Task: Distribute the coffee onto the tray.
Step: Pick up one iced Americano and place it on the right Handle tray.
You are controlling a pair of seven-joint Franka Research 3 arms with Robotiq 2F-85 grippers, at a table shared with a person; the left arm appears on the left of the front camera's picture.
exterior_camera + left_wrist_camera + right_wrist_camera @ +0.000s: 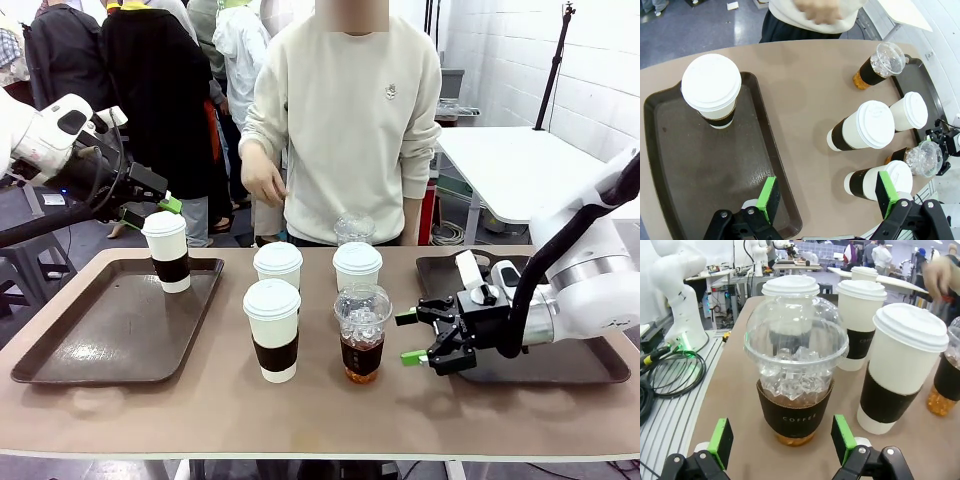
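Brown tray (100, 335) at lower left carries one paper cup (167, 250); my left jaws hang released above. Centre frame, the iced cup (362, 345) stands just ahead of my right jaws, spread wide: thin plastic, probably slippery, sloshing. Grip its dark sleeve (795, 415) gently.

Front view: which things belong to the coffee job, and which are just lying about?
Job: left tray, right tray, white cup on the left tray, three white cups mid-table, near iced coffee, far iced coffee, left tool, right tool.
Lying about: white table at the back, cables beside the table.
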